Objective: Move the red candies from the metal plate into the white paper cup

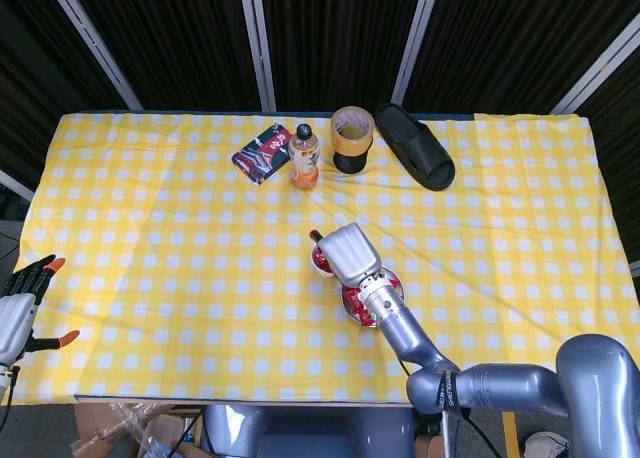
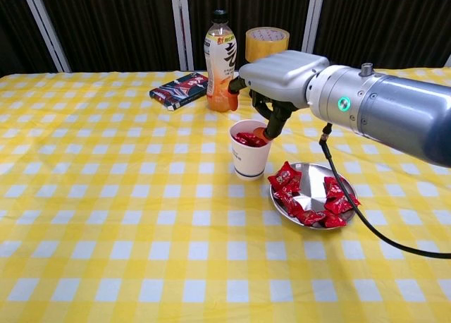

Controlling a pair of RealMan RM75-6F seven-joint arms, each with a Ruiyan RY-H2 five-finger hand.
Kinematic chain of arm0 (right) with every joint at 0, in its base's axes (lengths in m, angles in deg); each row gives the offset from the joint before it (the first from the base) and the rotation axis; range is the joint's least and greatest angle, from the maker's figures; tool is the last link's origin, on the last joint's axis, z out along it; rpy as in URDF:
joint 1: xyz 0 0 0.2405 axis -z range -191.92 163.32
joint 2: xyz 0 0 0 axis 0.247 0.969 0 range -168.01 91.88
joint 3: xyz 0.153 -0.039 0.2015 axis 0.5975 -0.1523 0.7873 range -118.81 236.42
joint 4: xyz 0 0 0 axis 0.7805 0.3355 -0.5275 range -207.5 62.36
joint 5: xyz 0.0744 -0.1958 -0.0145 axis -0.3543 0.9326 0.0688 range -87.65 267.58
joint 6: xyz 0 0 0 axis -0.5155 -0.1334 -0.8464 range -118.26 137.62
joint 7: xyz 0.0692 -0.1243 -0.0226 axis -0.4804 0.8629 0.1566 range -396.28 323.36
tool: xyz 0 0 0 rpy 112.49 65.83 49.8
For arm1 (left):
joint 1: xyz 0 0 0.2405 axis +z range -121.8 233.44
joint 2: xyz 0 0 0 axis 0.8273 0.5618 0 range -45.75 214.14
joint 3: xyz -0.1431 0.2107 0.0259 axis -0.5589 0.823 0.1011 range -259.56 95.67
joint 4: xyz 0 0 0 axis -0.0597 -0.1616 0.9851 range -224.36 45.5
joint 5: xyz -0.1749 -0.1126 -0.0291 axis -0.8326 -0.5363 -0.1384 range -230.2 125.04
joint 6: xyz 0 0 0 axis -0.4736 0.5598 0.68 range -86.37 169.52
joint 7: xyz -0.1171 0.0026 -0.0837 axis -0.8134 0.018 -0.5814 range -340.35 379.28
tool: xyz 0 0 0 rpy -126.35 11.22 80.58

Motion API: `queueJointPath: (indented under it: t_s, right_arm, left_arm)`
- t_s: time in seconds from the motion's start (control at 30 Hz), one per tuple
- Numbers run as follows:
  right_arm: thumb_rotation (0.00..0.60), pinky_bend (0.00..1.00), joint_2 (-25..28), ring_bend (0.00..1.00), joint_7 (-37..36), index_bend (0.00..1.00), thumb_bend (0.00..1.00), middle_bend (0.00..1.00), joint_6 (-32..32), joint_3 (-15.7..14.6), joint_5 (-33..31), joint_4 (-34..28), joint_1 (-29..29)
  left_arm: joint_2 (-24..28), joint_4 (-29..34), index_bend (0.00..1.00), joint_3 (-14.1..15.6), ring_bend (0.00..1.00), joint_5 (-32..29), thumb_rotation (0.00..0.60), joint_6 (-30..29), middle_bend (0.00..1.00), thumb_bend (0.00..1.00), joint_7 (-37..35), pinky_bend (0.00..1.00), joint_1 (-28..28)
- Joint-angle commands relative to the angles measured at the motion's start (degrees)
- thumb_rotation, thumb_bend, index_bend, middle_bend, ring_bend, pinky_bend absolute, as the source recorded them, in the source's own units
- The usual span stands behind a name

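Standing upright, white paper cup [image 2: 250,152] under right hand [image 2: 276,83], mouth upward.

Dark curtains [image 1: 330,38] behind checkered table [image 1: 150,258]

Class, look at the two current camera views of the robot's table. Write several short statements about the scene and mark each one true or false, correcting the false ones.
1. The white paper cup stands upright with red candies inside. True.
2. The metal plate is empty. False: several red candies lie on it.
3. The right robot hand is above the cup's mouth. True.
4. The orange drink bottle lies on its side. False: it stands upright behind the cup.
5. The roll of yellow tape sits on the metal plate. False: it sits near the far table edge, beside a black slipper.
6. The left robot hand is at the table's left edge, far from the cup. True.
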Motion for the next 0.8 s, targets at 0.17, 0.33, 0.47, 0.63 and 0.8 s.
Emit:
queueJointPath:
  t_s: [0.17, 0.33, 0.47, 0.63, 0.8]
  right_arm:
    - [0.6, 0.99, 3.8, 0.88, 1.5, 0.31, 0.4, 0.62, -4.4, -1.9, 3.3, -6.2, 2.2]
    - [0.6, 0.99, 8.1, 0.88, 4.2, 0.2, 0.39, 0.43, -8.1, -5.2, 4.7, -13.3, 5.2]
    - [0.6, 0.99, 10.6, 0.88, 6.2, 0.16, 0.36, 0.34, -10.2, -8.0, 4.2, -18.0, 7.5]
    - [0.6, 0.99, 11.3, 0.88, 7.4, 0.14, 0.35, 0.28, -12.2, -11.6, 3.7, -20.1, 10.5]
    - [0.6, 0.99, 10.5, 0.88, 7.6, 0.14, 0.35, 0.27, -12.8, -14.1, 2.8, -19.9, 12.9]
  left_arm:
    - [0.0, 0.0, 0.0, 0.0, 0.0, 0.2, 0.6, -0.1, 0.0, 0.05, -0.1, 0.0, 0.0]
    - [0.0, 0.0, 0.0, 0.1, 0.0, 0.6, 0.6, -0.3, 0.0, 0.05, -0.2, 0.0, 0.0]
    - [0.0, 0.1, 0.0, 0.1, 0.0, 0.8, 0.6, -0.5, 0.0, 0.05, -0.4, 0.0, 0.2]
    - [-0.1, 0.3, 0.0, 0.1, 0.0, 0.8, 0.6, -0.9, 0.0, 0.05, -0.3, 0.0, 0.3]
    - [-0.2, 0.4, 0.0, 0.3, 0.0, 1.3, 0.6, -1.5, 0.0, 0.05, 0.2, 0.0, 0.6]
